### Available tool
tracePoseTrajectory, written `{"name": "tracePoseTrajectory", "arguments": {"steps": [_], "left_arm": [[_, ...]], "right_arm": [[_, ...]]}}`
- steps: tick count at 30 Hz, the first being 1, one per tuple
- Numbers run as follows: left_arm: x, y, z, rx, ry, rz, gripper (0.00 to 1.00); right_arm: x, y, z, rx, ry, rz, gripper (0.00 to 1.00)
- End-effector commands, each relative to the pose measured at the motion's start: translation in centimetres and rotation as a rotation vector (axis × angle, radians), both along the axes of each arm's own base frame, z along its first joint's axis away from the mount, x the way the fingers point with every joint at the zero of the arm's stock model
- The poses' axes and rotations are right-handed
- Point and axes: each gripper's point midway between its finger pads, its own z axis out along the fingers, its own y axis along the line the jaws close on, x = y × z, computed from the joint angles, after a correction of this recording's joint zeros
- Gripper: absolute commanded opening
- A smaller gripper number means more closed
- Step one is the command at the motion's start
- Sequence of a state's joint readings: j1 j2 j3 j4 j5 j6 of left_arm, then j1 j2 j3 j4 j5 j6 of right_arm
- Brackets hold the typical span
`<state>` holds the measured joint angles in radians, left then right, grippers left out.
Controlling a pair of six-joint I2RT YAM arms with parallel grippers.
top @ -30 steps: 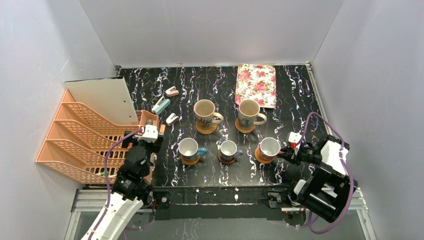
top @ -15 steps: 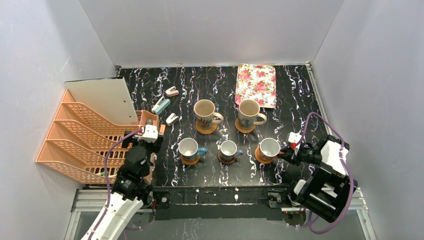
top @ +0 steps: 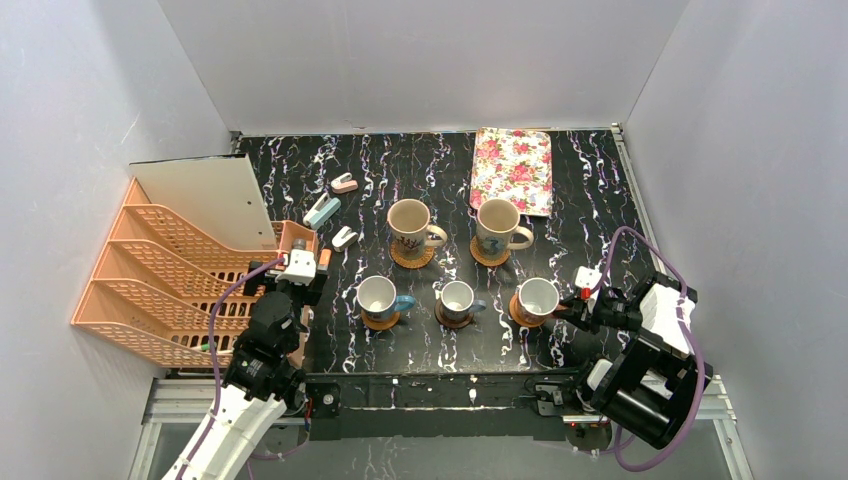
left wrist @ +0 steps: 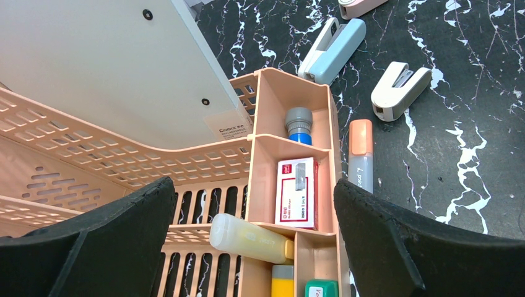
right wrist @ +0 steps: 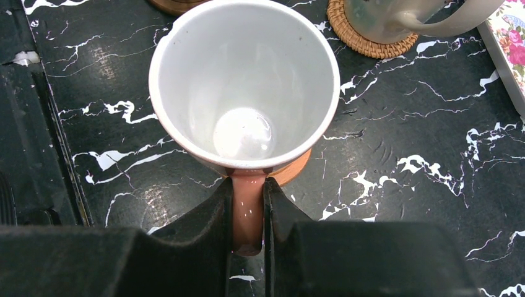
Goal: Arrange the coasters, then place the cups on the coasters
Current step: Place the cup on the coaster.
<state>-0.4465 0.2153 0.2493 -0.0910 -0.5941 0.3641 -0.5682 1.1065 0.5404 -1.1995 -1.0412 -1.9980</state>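
The right claw [right wrist: 247,193] was clamped tight on the reddish handle [right wrist: 247,219] of a small white cup [right wrist: 244,80]. The cup seemed to sit on a smooth orange-brown round coaster [right wrist: 292,169], near the pink flowery tray [right wrist: 511,43]. The left claw [left wrist: 252,189] stood wide apart, far from that tray.

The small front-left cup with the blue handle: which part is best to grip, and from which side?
Grip the cup by its blue handle, not the round body. The handle sticks out to the right, toward the middle cup, so probably come down from above; the gap there looks narrow.
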Motion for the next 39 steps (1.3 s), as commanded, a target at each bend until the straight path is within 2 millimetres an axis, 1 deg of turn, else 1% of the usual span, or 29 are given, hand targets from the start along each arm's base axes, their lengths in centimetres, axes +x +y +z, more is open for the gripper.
{"name": "tracePoseTrajectory", "arguments": {"steps": [1,8,12,24,39], "left_arm": [[0.0,0.3,-0.4,0.002,0.004,0.016,0.98],[0.0,0.3,-0.4,0.002,0.003,0.016,0.98],[0.0,0.3,-0.4,0.002,0.003,0.017,0.98],[0.0,0.3,-0.4,0.002,0.004,0.016,0.98],[0.0,0.3,-0.4,0.002,0.004,0.017,0.98]], "right_arm": [[0.3,0.7,1.2,0.051,-0.047,-0.009,0.17],[0.3,0.6,1.2,0.049,-0.046,-0.012,0.17],[0.4,0.5,1.1,0.046,-0.051,-0.017,0.19],[0.7,0.5,1.0,0.044,-0.071,-0.028,0.19],[1.6,0.2,1.5,0.077,-0.056,-0.05,0.19]]}}
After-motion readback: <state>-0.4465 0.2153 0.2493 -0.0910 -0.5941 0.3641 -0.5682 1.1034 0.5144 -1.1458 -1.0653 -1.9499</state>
